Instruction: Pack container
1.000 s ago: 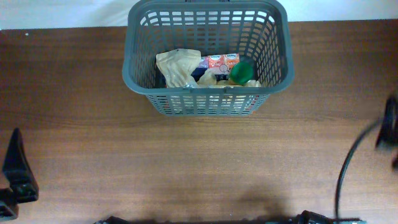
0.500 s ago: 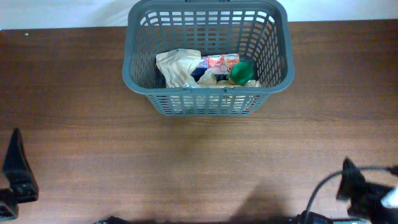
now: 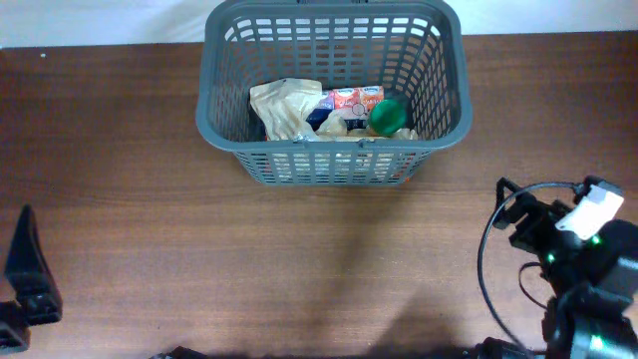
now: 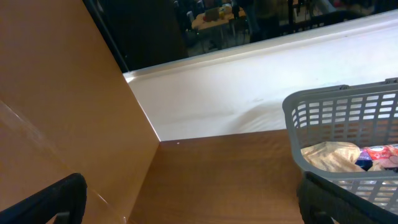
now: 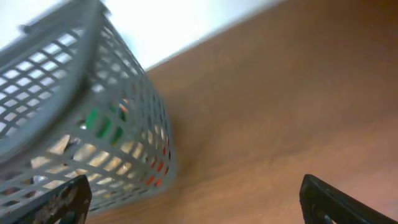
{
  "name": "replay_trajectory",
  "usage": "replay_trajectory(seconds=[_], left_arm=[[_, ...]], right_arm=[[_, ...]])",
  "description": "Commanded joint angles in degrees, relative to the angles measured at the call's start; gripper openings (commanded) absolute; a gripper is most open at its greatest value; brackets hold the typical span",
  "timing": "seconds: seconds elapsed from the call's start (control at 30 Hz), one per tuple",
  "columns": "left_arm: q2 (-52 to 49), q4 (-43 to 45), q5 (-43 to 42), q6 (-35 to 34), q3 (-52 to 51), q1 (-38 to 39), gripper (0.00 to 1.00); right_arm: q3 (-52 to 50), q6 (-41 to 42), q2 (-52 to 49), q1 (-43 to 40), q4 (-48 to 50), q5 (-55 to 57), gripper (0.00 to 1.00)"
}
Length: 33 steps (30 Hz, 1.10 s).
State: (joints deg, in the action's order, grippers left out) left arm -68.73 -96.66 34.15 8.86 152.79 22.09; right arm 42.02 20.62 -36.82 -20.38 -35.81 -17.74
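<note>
We see the brown desk (image 3: pixel 150 199) carrying the dark grey container (image 3: pixel 329 152) at its far edge. The left hand (image 4: pixel 199 210) is well in front of the container's left and the right hand (image 5: pixel 202 206) in front of its right, both spread wide and empty. Behind the container's lattice lie a crumpled pale bag (image 3: pixel 284 108) at left, a red-and-white carton (image 3: pixel 351 98) with unreadable print mid-floor, and a green-lidded jar (image 3: pixel 387 116) at front right.
</note>
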Motion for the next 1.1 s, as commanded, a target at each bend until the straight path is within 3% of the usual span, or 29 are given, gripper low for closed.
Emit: replay_trajectory(seconds=[0.0,0.2,0.47,0.63,0.73,0.87,1.07], left_arm=[[-0.1,0.0,0.8,-0.9,-0.1,-0.2,0.99],[-0.1,0.0,0.8,-0.9,-0.1,-0.2,0.99],[-0.1,0.0,0.8,-0.9,-0.1,-0.2,0.99],[-0.1,0.0,0.8,-0.9,-0.1,-0.2,0.99],[-0.1,0.0,0.8,-0.9,-0.1,-0.2,0.99],[-0.1,0.0,0.8,-0.9,-0.1,-0.2,0.99],[-0.1,0.0,0.8,-0.9,-0.1,-0.2,0.99]], right_arm=[[-0.6,8.2,-2.5,-0.3,-1.9,1.3,0.99],[-0.6,8.0,-9.3,-0.3,-2.4,7.8,0.99],[-0.6,-11.2,-13.1,-0.1,-0.4,4.2,0.99],[-0.6,-28.6,-5.0,4.9,0.9,5.4,0.99],[-0.9,-34.9,0.1,9.0,0.9,8.6,0.99],[-2.9,-36.3,7.5,13.6,0.9,12.7,0.99],[-12.5,-36.2,20.2,14.0,1.0,9.7,0.99]])
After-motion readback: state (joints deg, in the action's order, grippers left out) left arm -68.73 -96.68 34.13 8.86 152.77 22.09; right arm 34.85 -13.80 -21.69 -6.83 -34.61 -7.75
